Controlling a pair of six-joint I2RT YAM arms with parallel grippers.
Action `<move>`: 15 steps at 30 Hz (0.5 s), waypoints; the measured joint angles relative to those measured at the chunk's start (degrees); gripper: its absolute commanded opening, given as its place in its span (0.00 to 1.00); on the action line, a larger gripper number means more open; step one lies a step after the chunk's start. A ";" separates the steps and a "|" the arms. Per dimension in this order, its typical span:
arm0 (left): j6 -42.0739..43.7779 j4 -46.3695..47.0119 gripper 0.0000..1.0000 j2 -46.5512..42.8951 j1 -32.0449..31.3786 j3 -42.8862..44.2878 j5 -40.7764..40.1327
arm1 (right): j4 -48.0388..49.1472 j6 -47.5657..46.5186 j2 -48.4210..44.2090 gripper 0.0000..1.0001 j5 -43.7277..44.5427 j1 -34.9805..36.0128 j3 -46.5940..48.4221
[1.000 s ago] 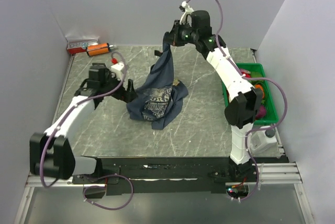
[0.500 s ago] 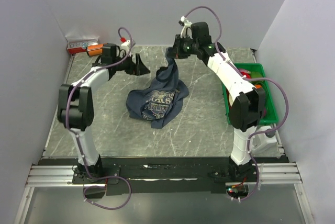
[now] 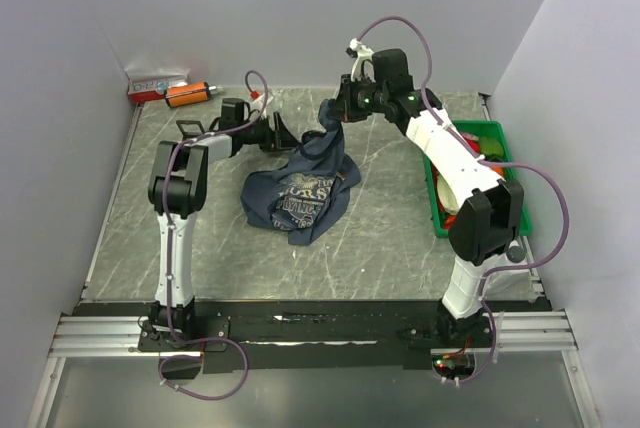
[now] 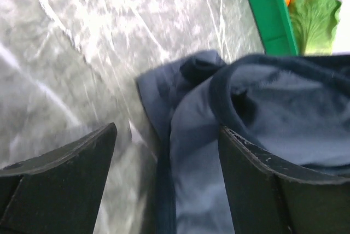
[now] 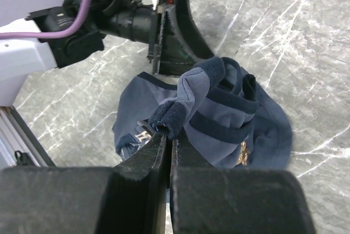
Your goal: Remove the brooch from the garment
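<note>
garment (image 5: 219, 108) hem clenched in right gripper (image 5: 167, 138), lifted; left gripper (image 4: 167, 135) spread, straddling its edge over table (image 4: 65, 37).

Readable text: next to nothing from my seat.
On the navy-blue sleeveless tank top (image 3: 318, 156) I see a grey-white graphic print (image 3: 298, 198) with a band of lettering across it, but in the top view the letters blur together and I cannot spell them out. In the right wrist view only a scrap of that print shows at a fold, with one mark that looks like an H. The red and white flat box (image 3: 158, 85) in the far left corner carries a pale label, too small for me to read.
</note>
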 measured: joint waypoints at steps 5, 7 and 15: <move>-5.01 4.50 0.78 3.13 -1.60 3.08 1.03 | -0.66 -0.48 0.00 0.00 0.22 -0.07 -1.81; -6.93 6.21 0.77 3.15 -2.51 3.34 1.64 | -0.85 -0.48 0.00 0.00 0.35 -0.17 -2.16; -16.02 12.22 0.78 -2.19 -1.66 -5.38 -1.81 | -0.72 -0.81 -0.02 0.00 1.20 -0.61 -2.75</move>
